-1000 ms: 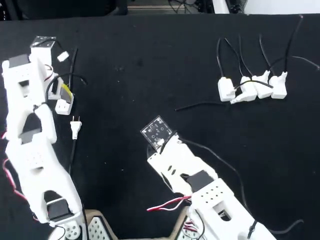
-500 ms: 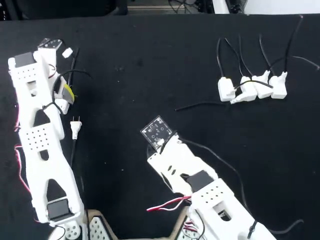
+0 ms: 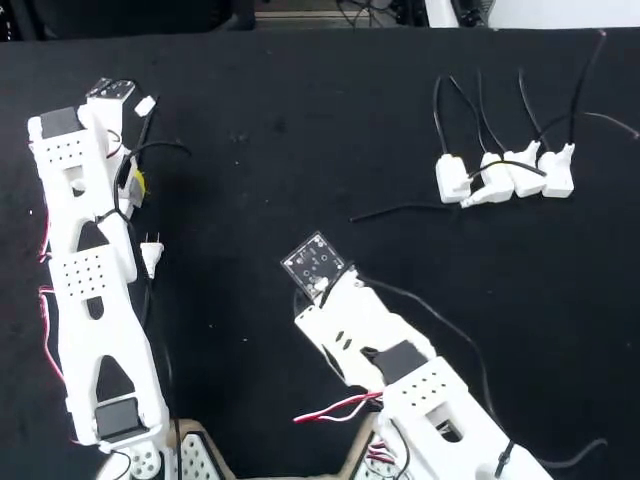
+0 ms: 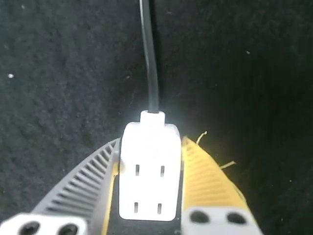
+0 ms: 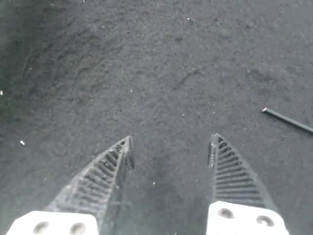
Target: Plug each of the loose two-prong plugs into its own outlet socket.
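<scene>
Two arms stand side by side over the black table. The left gripper is clenched on a white outlet socket, one grey and one yellow finger pressing its two sides. The socket's slotted face looks up at the wrist camera, and its black cord runs straight away from it across the cloth.

From above, the left arm stretches along the table's left edge. A loose two-prong plug lies flat just beside it, prongs pointing toward the far side. A small white piece lies near the arm's far end.

The right gripper hangs with its jaws spread apart and nothing between them, bare cloth below and a black cable end lying off to one side. The right arm sits near the middle of the table's front edge. Well apart, at the far right, four white corded pieces lie bunched together; I cannot tell which are plugs and which are sockets.
</scene>
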`<act>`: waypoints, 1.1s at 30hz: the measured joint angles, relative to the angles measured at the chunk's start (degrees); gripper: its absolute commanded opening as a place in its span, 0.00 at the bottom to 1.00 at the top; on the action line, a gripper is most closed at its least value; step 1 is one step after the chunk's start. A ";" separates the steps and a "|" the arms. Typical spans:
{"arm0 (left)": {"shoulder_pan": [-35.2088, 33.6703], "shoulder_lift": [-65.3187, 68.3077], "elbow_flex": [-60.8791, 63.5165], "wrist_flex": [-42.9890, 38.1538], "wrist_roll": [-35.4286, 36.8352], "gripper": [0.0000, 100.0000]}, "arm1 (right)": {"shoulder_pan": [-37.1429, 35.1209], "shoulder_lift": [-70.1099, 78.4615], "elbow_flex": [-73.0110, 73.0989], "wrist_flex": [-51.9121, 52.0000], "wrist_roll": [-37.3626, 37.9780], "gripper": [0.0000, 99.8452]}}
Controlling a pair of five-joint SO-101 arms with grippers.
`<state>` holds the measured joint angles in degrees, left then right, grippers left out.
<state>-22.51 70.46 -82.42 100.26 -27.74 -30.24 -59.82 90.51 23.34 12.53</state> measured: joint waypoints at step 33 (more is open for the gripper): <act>9.41 -43.08 48.26 0.35 18.55 0.03 | 0.00 -0.09 1.58 -3.16 0.00 0.24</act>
<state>-13.10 27.38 -34.15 100.62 -9.19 -30.24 -59.91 92.09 20.18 12.53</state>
